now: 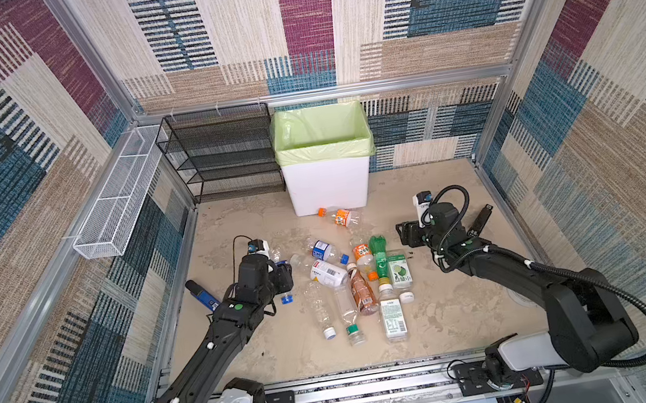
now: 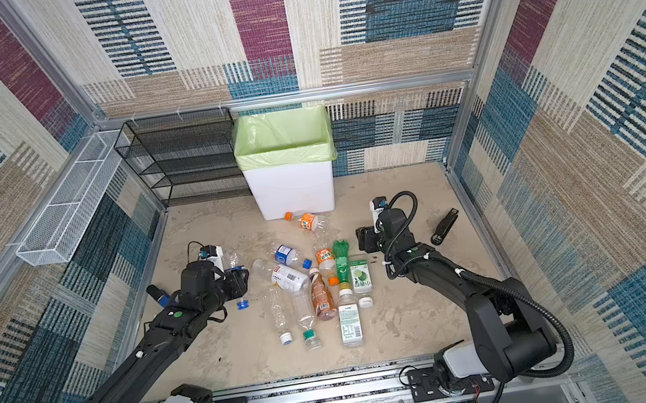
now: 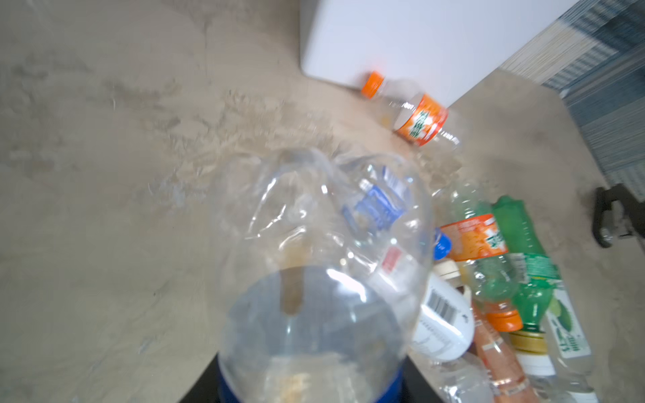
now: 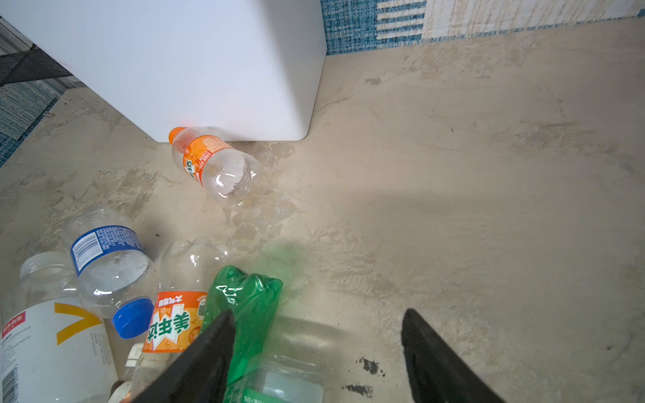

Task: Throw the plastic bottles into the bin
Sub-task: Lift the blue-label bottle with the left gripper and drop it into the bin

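Observation:
My left gripper [image 1: 281,275] [image 3: 310,390] is shut on a clear bottle with a blue band [image 3: 314,251] [image 1: 276,254], held left of the heap. Several plastic bottles [image 1: 348,287] [image 2: 311,287] lie mid-table. Another, with an orange label [image 1: 342,217] [image 4: 213,164], rests against the foot of the bin [image 1: 328,187] [image 2: 291,192] [image 4: 209,62], white with a green bag, at the back. My right gripper [image 1: 406,234] [image 4: 317,335] stands open just right of the heap. The green bottle [image 4: 244,307] [image 1: 379,254] lies just left of its fingers [image 4: 209,352].
A black mesh rack [image 1: 223,152] and a white wire basket [image 1: 119,194] stand back left. A blue-and-black device [image 1: 204,297] lies under my left arm. A black stick gadget [image 1: 480,218] lies at the right. A white cap [image 1: 407,297] sits by the heap.

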Robot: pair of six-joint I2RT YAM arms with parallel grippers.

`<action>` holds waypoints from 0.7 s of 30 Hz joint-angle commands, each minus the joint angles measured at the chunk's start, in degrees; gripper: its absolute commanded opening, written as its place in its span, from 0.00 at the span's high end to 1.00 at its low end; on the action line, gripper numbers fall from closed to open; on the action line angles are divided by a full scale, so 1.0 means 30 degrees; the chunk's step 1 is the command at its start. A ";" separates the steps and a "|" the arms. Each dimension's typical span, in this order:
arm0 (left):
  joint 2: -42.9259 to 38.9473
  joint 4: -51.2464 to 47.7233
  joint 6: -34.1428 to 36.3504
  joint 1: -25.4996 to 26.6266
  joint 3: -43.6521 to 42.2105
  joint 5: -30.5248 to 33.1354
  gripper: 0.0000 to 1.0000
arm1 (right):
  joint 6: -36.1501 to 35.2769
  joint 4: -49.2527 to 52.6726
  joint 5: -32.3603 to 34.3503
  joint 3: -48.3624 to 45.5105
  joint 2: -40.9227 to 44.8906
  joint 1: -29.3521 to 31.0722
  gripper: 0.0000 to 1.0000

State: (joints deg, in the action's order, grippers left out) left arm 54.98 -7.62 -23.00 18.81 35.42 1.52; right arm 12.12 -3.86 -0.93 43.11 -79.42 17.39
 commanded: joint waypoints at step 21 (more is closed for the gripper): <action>0.3500 2.4831 0.7235 0.1352 0.8128 -0.7303 0.50 | 0.0823 -0.2544 0.0355 -0.0427 0.0423 0.0005 0.25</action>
State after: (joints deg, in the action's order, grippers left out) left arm 62.43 52.34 -1.69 22.04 56.16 -14.85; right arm 14.50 -8.36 -0.91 41.63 -78.89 17.39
